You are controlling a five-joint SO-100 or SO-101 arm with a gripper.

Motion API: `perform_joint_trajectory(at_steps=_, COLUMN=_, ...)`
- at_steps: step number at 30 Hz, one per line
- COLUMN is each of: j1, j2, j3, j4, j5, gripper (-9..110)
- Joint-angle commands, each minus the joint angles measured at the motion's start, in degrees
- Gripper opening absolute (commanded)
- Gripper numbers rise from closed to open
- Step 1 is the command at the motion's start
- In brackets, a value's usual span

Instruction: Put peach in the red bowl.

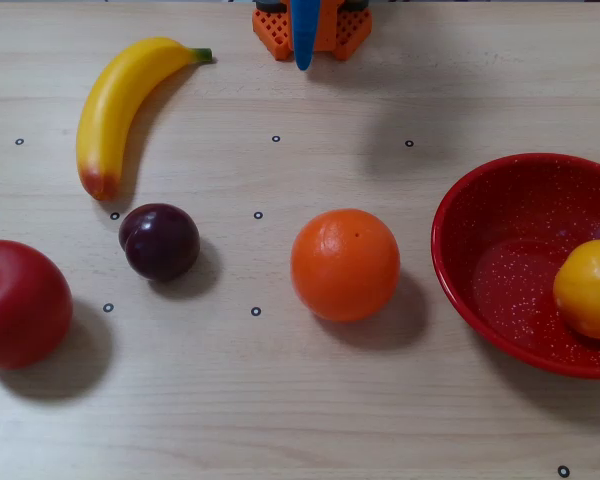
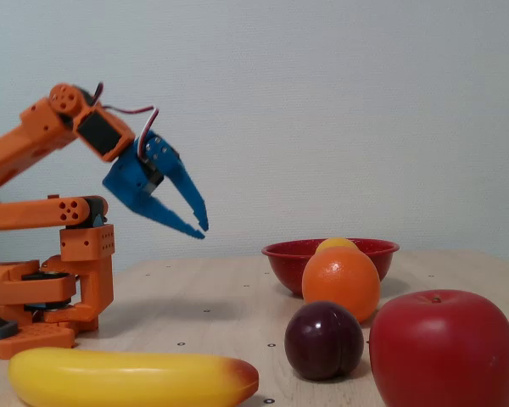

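Note:
The peach (image 1: 588, 288), small and yellow-orange, lies inside the red bowl (image 1: 500, 200) at the right edge of a fixed view. From the side, in the other fixed view, only the top of the peach (image 2: 337, 244) shows above the rim of the red bowl (image 2: 280, 261). My blue gripper (image 2: 203, 231) hangs in the air near the arm's orange base, far left of the bowl, pointing down and right. Its fingertips almost meet and nothing is between them. From above, the gripper (image 1: 303, 60) is a thin blue sliver at the top edge.
An orange (image 1: 345, 264) sits just left of the bowl. Further left are a dark plum (image 1: 160, 241), a red apple (image 1: 20, 303) and a banana (image 1: 120, 100). The arm's base (image 2: 42, 297) stands at the table's far side.

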State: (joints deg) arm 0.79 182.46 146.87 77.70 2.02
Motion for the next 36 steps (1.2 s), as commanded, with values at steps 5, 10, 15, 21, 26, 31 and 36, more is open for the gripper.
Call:
perform_joint_trajectory(at_steps=5, j1=2.99, j2=8.35, j3=5.36, j4=-0.88, j5=-1.49, gripper=0)
perform_joint_trajectory(at_steps=10, j1=2.72, j2=8.35, j3=10.63, j4=-7.21, j5=-0.09, gripper=0)
perform_joint_trajectory(at_steps=15, j1=2.64, j2=8.35, j3=21.45, j4=-20.65, j5=0.26, gripper=0)
perform_joint_trajectory(at_steps=21, j1=1.76, j2=8.35, j3=31.73, j4=-28.65, j5=2.2, gripper=0)
perform_joint_trajectory(at_steps=26, j1=1.49, j2=8.35, j3=35.68, j4=-28.3, j5=3.69, gripper=0)
perform_joint_trajectory(at_steps=31, j1=1.14, j2=8.35, j3=35.6, j4=-27.86, j5=3.96, gripper=0)
perform_joint_trajectory(at_steps=36, j1=1.14, j2=8.35, j3=35.51, j4=-27.77, j5=4.22, gripper=0)
